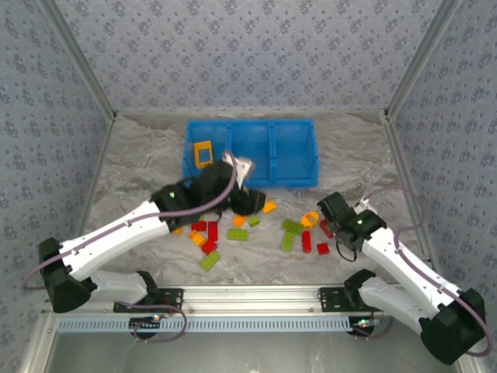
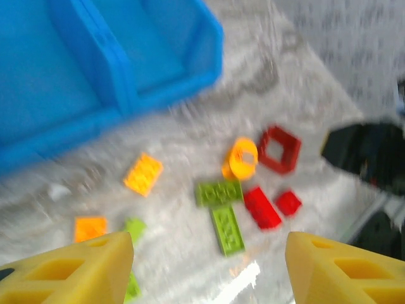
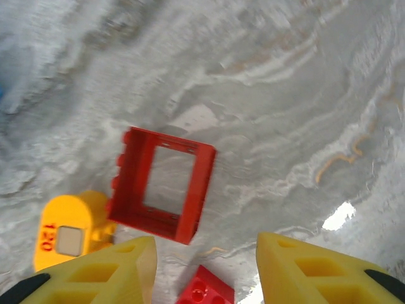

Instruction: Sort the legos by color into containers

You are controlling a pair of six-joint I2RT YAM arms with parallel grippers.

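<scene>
**Top view.** A blue bin with three compartments is seen on the marbled table. A yellow frame brick is lying in the bin's left compartment. The loose bricks, red, green and orange mixed, are scattered on the table in front of the bin. The left gripper is held just in front of the bin's front wall, below the middle compartment. Its fingers cannot be made out from here. The right gripper is placed in front of the bin's right end, just beside an orange round piece.

**Left wrist view.** The picture is blurred. The bin is seen at the upper left. The left gripper's two yellow fingers are spread wide, and nothing is held between them. An orange flat brick is lying near the bin's front wall. Farther from the bin, the orange round piece is seen just beside a red frame. Two green bricks are set at a right angle to each other, with two red bricks just beside them.

**Right wrist view.** The right gripper's fingers are held apart and nothing is gripped. One red brick is seen between them at the lower edge, touched by neither. The red frame is lying flat on the table, and the orange round piece is touching its lower left corner.
</scene>
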